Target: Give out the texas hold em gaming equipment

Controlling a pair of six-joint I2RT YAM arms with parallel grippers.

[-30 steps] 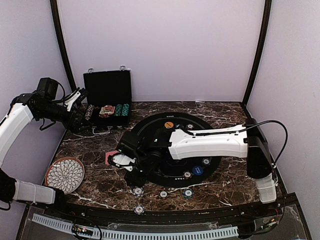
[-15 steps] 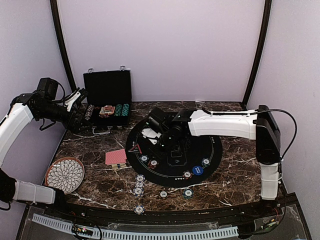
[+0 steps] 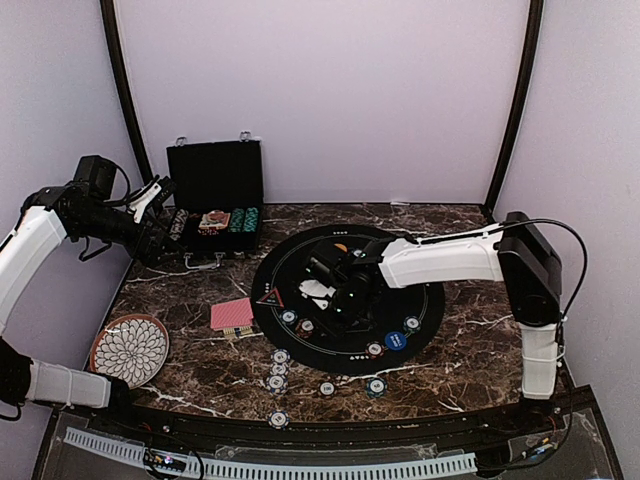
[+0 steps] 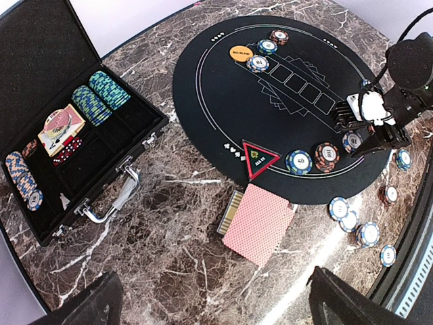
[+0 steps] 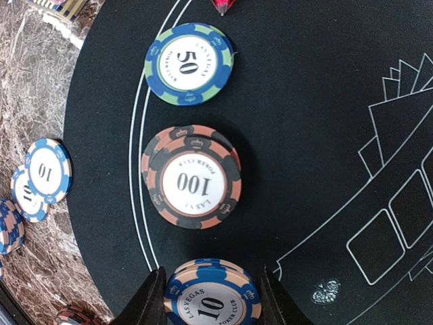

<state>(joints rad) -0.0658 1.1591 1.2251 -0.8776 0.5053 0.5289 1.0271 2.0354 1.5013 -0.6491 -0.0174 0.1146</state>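
Note:
My right gripper (image 3: 333, 292) is low over the left part of the round black mat (image 3: 410, 275). In the right wrist view its fingers (image 5: 152, 298) press both sides of a small stack of blue 10 chips (image 5: 213, 294). A 100 chip stack (image 5: 193, 177) and a blue-green 50 chip (image 5: 189, 64) lie in a row beyond it. The red-edged triangle marker (image 3: 270, 297) and the red-backed card deck (image 3: 232, 314) lie to the left. My left gripper (image 4: 230, 305) is open and empty, high over the table's left side beside the case.
The open black case (image 4: 40, 61) holds chip rows and cards at the back left. The flower-patterned plate (image 3: 130, 349) is at the front left. Loose chips (image 3: 277, 380) lie near the front edge. An orange button (image 3: 339, 249) and a blue button (image 3: 395, 340) sit on the mat.
My right arm swung from beside the card deck up to the mat's back left, then came down to the chip row. The left arm has not moved.

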